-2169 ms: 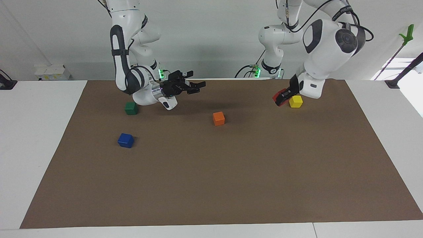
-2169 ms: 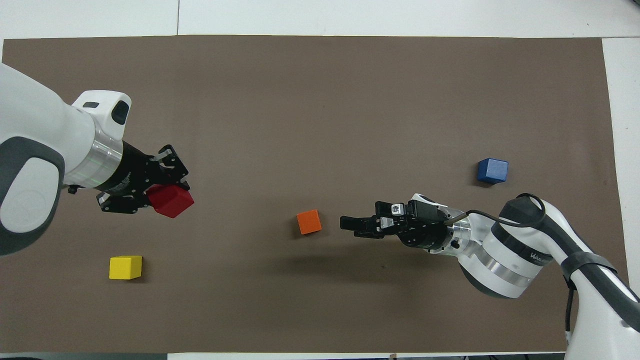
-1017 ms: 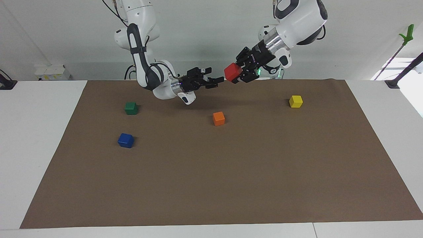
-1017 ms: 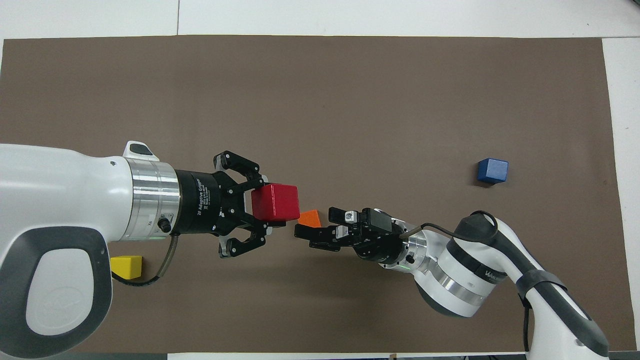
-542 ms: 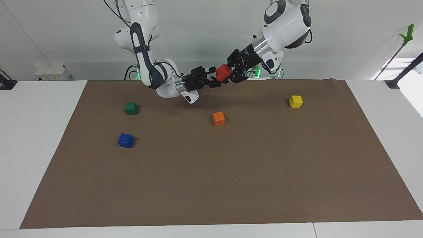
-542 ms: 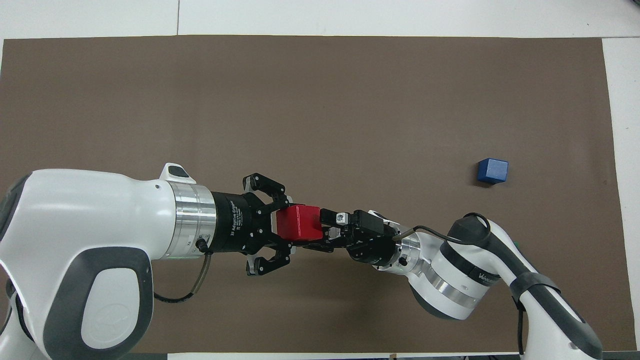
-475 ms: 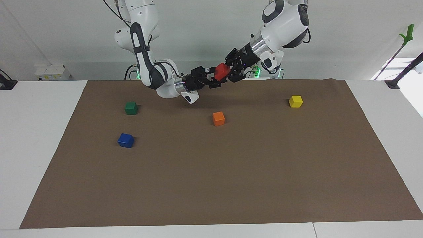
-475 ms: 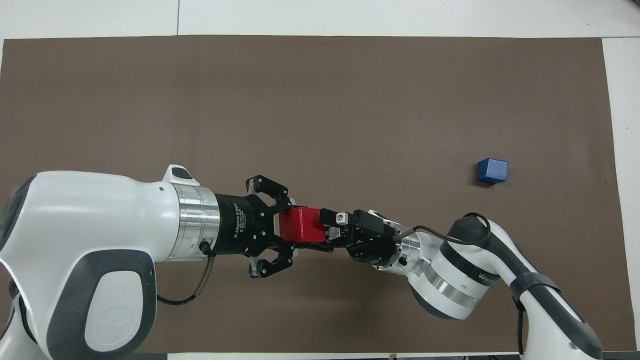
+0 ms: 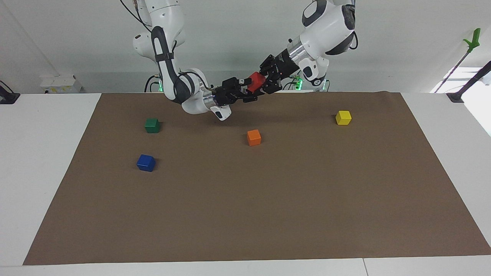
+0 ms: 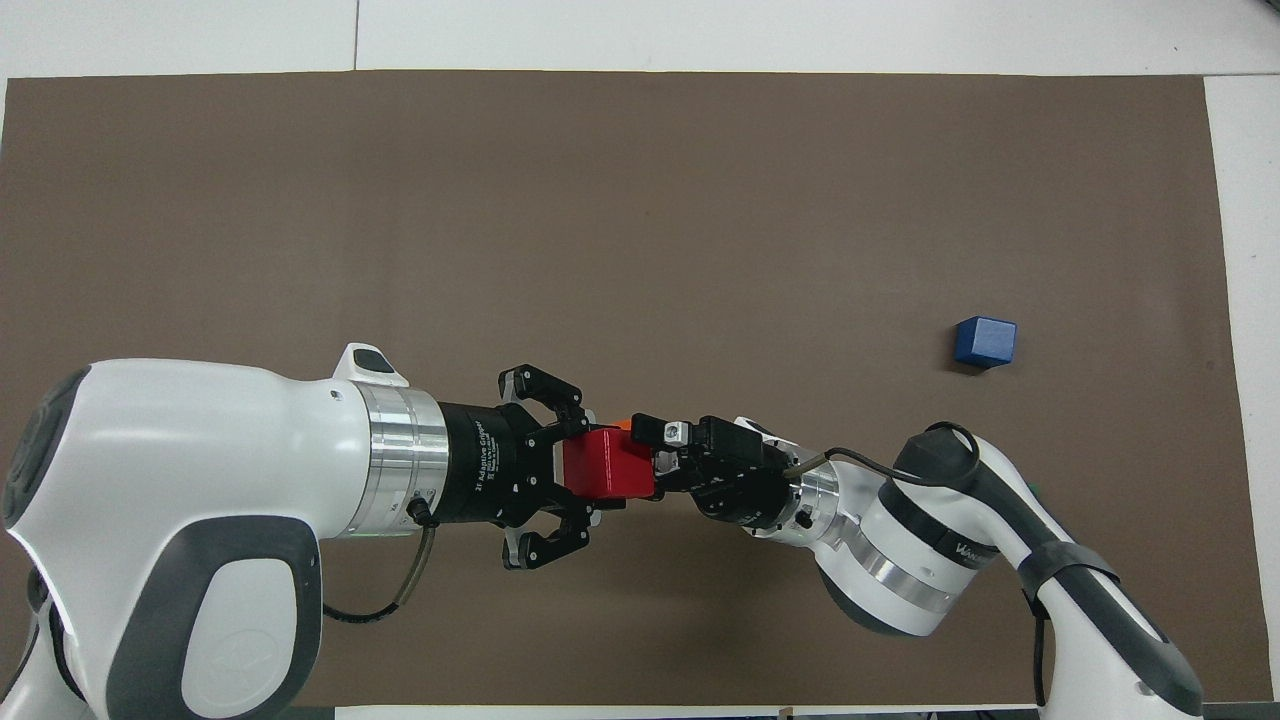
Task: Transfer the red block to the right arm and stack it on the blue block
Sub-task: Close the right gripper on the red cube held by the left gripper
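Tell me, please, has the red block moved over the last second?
Yes. Held by the left gripper, the red block moved toward the right arm's end, to above the orange block.

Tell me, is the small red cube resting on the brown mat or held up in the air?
In the air: the small red cube sits between the left hand and the right hand, above the brown mat.

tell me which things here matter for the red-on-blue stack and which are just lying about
In the job:
- red block, held up in the left tool, right tool at it
- blue block, on the mat toward the right arm's end

Lying about:
- orange block
- green block
- yellow block
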Controlling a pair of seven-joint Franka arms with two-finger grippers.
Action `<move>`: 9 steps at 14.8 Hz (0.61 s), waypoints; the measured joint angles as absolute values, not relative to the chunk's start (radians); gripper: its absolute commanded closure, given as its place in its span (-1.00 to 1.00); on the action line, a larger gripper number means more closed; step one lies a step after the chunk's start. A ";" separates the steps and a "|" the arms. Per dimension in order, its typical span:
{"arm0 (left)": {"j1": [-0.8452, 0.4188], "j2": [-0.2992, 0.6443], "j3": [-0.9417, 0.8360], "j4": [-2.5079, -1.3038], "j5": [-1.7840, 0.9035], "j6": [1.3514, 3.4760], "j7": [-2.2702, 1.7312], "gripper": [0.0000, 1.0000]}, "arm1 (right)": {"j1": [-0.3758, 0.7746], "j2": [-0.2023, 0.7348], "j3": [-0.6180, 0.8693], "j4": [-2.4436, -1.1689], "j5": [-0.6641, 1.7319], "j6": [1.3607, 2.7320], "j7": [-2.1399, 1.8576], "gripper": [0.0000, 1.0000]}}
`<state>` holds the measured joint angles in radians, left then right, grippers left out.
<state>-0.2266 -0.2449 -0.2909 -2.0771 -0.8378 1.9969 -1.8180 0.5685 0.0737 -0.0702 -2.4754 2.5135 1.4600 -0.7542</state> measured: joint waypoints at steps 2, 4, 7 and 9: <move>-0.227 -0.248 -0.291 -2.081 -0.838 1.997 -1.818 1.00 | 0.569 0.074 -0.070 -2.475 2.514 1.468 -0.754 1.00; -0.227 -0.250 -0.289 -2.084 -0.850 2.003 -1.825 1.00 | 0.573 0.074 -0.070 -2.474 2.525 1.476 -0.754 1.00; -0.227 -0.250 -0.288 -2.085 -0.851 2.004 -1.825 1.00 | 0.573 0.074 -0.070 -2.473 2.525 1.479 -0.754 1.00; -0.227 -0.251 -0.288 -2.085 -0.851 2.005 -1.825 0.24 | 0.573 0.074 -0.070 -2.471 2.525 1.479 -0.754 1.00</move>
<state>-0.2268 -0.2507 -0.2878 -2.0850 -0.8511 2.0046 -1.8245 0.5732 0.0745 -0.0697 -2.4715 2.5254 1.4789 -0.7541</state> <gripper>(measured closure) 0.458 0.410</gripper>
